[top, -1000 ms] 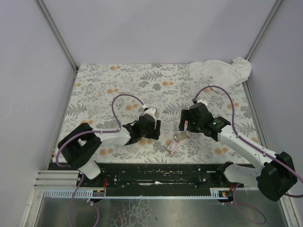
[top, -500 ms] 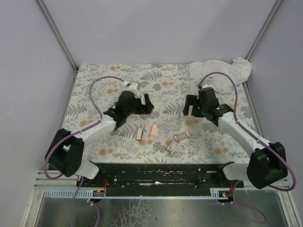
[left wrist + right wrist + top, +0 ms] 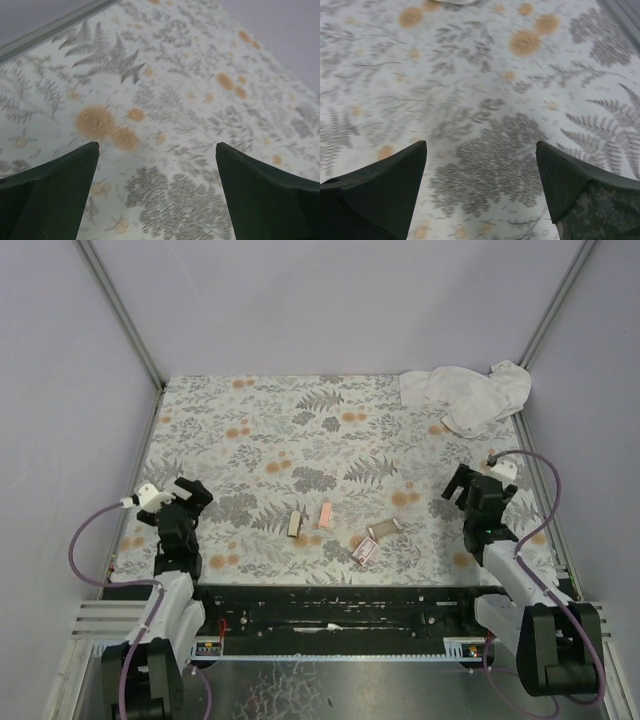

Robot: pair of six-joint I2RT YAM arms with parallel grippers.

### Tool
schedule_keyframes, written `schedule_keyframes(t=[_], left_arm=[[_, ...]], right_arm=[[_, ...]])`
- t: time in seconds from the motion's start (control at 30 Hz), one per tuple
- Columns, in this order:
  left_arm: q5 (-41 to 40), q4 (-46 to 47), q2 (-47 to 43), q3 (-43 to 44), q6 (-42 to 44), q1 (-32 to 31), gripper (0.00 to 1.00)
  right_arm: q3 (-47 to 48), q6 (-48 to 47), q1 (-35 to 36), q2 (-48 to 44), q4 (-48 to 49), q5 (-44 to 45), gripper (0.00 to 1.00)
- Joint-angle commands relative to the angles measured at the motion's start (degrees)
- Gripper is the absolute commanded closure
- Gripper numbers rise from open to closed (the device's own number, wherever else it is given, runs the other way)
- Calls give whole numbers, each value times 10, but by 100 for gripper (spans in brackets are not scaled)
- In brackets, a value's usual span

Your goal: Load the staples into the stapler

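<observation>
The left end effector (image 3: pixel 157 150) has its two dark fingers spread wide with nothing held between them, only the floral-patterned worktop (image 3: pixel 300 420) showing in the gap. The right end effector (image 3: pixel 481 145) is likewise wide open and empty over bare worktop. In the top view both arms are folded back toward the near edge, one at each side. The small flat pink-and-maroon cardboard staple box (image 3: pixel 364 551) lies on the worktop between the two end effectors, nearer the right one but well apart from both. Its tan inner tray (image 3: pixel 384 531) lies just beside it, on the side toward the right end effector. A small tan oblong piece (image 3: pixel 294 525) and a small pink oblong piece (image 3: pixel 324 514) lie close together, toward the left end effector from the box. A crumpled white cloth (image 3: pixel 470 395) sits far beyond the right end effector.
</observation>
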Motion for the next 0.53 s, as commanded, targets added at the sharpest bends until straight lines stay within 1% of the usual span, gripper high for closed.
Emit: schedule_keyframes(t=[0.0,0.13,0.23,0.3,0.33,0.43,0.5], left_arm=[[-58,184,9,-79,47,-2,0],[-53,287,85,-87,73,-2,0],[-60,344,158,-73,70,-2,0],[-71,350,197,-55,66,-2,0],[-69,352,214,-48,69,-3,0],[-49,363,237,-38,85,-9,0],[-52,387,251,-40,84,-11,0]], right_arm=[[-87,-31,2,22,225,125,0],[-140,-58,2,116,409,159,1],[-132,-78,2,142,439,149,1],[-131,-98,2,169,485,149,1],[-130,-105,2,175,492,145,1],[-132,-113,2,185,503,137,1],[-142,-121,2,210,551,125,1]])
